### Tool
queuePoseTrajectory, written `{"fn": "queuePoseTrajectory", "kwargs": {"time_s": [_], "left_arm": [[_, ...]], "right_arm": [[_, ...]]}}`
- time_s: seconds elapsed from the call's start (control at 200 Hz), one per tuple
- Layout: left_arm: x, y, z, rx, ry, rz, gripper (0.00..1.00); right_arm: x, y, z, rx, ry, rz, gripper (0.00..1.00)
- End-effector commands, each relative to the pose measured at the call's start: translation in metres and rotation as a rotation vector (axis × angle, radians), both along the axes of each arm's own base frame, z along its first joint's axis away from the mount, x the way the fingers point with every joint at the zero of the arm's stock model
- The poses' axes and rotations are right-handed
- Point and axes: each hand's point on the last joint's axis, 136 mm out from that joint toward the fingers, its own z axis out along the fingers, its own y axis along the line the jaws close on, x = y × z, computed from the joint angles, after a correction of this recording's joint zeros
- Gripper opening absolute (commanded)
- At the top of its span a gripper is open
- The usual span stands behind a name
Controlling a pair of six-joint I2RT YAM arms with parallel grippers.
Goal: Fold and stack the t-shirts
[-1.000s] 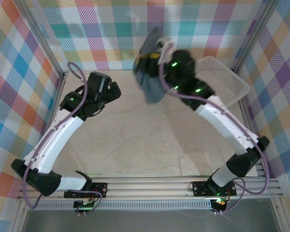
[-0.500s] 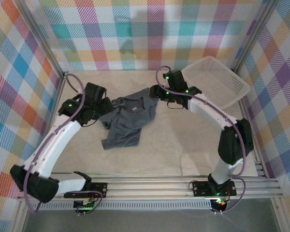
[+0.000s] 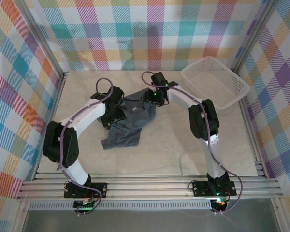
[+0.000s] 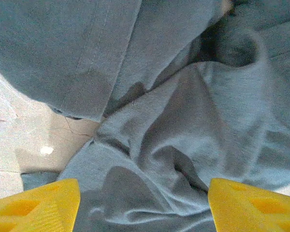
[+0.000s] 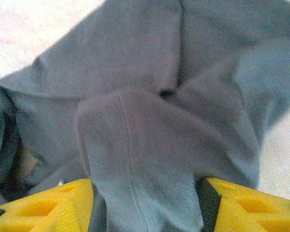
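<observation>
One dark slate-grey t-shirt lies crumpled on the table, left of centre. My left gripper hangs over its upper left part. In the left wrist view that gripper is open, its yellow fingers far apart over rumpled cloth. My right gripper is over the shirt's upper right corner. In the right wrist view it is open, and a raised fold of the shirt with a seam runs between its yellow fingertips, not pinched.
A white mesh basket stands tilted at the back right corner with nothing in it. Bare beige table stretches in front of and to the right of the shirt. Checked walls and metal posts enclose the table.
One second ago the right gripper held the shirt in the air at the back. The shirt now lies on the table, and both grippers have closed in over its top edge.
</observation>
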Motion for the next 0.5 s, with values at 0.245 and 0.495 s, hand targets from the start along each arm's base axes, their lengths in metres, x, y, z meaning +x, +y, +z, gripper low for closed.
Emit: {"fn": "queuePoseTrajectory", "kwargs": {"time_s": [0.245, 0.495], "left_arm": [[0.007, 0.012, -0.045, 0.096, 0.064, -0.041, 0.17], [-0.014, 0.023, -0.046, 0.11, 0.055, -0.036, 0.0]], "right_arm": [[-0.011, -0.027, -0.023, -0.136, 0.063, -0.05, 0.05], [-0.042, -0.099, 0.053, -0.1, -0.084, -0.253, 0.0]]}}
